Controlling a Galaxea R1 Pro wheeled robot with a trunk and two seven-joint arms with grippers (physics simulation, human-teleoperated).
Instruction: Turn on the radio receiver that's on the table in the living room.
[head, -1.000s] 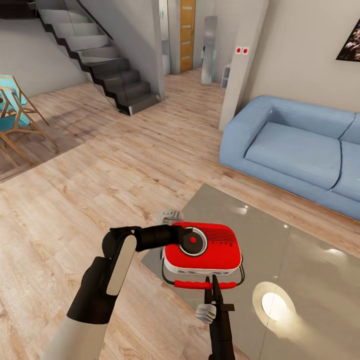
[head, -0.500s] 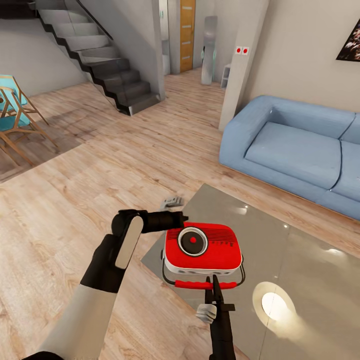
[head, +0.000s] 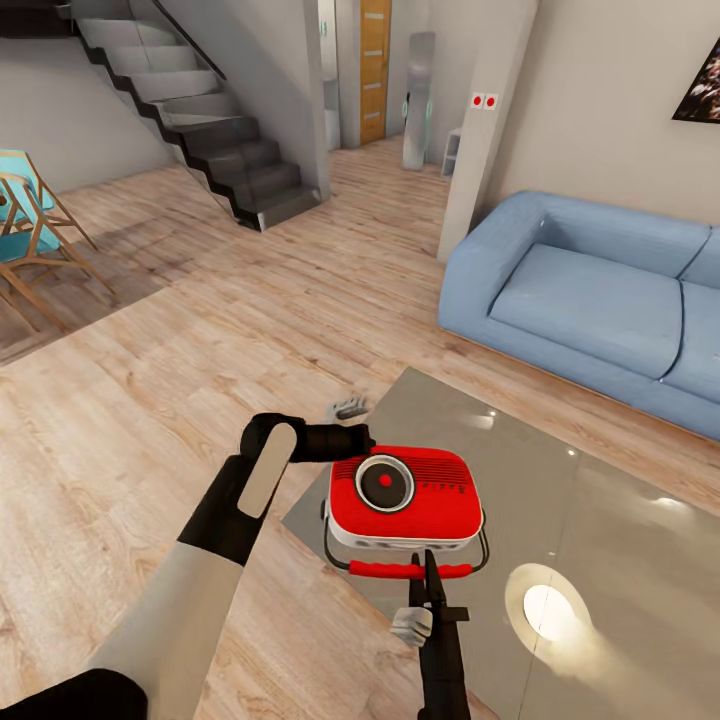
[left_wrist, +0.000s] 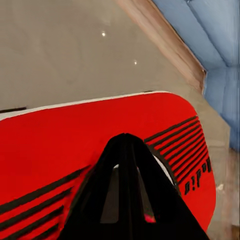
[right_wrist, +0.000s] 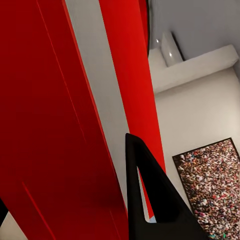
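Note:
The red radio receiver (head: 420, 505) lies flat on the near left corner of the glossy grey table (head: 600, 520), its round dial facing up and its thin handle toward me. My left gripper (head: 362, 441) is shut and hovers at the radio's far left edge, beside the dial. In the left wrist view its joined fingertips (left_wrist: 125, 137) point over the radio's red face (left_wrist: 50, 145). My right gripper (head: 424, 562) is shut, its tips at the red grip of the handle. The right wrist view has the radio's red and white side (right_wrist: 45, 125) very close.
A blue sofa (head: 600, 300) runs along the table's far right side. A white pillar (head: 480, 130) stands behind it, a dark staircase (head: 200, 110) at the far left, and a wooden chair (head: 25, 230) at the left edge. Light wood floor surrounds the table.
My left gripper has drawn back to the left, off the radio's dial to its far left edge. The right arm and the radio have stayed put.

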